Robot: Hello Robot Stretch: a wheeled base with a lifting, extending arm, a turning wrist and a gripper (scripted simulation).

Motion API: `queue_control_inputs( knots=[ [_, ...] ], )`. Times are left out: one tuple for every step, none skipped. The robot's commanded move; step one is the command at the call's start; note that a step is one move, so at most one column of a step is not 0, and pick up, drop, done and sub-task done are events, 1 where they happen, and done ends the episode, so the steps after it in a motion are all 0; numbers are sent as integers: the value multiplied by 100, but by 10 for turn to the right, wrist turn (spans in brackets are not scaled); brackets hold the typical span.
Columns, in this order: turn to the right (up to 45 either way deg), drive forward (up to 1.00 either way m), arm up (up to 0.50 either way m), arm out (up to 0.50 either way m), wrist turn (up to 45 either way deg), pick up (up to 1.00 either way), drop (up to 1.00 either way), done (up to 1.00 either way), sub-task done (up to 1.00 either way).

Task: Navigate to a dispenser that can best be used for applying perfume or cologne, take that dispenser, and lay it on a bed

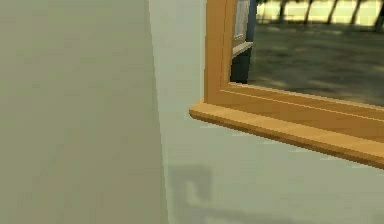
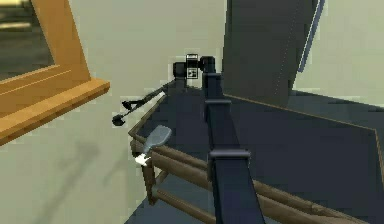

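Observation:
In the arm side view my arm (image 2: 222, 140) rises as a dark bar over a dark blue table (image 2: 300, 150) with a wooden frame. At the arm's far end are the white marker squares (image 2: 188, 68), and left of them the gripper (image 2: 124, 115) reaches toward the pale wall. Just below the gripper, a small pale grey bottle-like thing (image 2: 152, 142) sits by the table's corner. I cannot tell whether the gripper holds anything or touches that thing.
A pale wall (image 1: 80, 110) stands close ahead, with a wooden-framed window (image 1: 300, 95) and its sill at the forward view's right. The same window sill (image 2: 50, 105) shows at the arm side view's left. A tall dark cabinet (image 2: 265, 50) stands behind the table.

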Motion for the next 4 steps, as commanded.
queue_control_inputs(
  knots=[
    [0, 0, 0, 0, 210, 0, 0, 0, 0],
    [0, 0, -30, 0, 0, 0, 0, 0, 0],
    [0, 0, 0, 0, 0, 100, 0, 0, 0],
    [0, 0, 10, 0, 0, 0, 0, 0, 0]
  ],
)
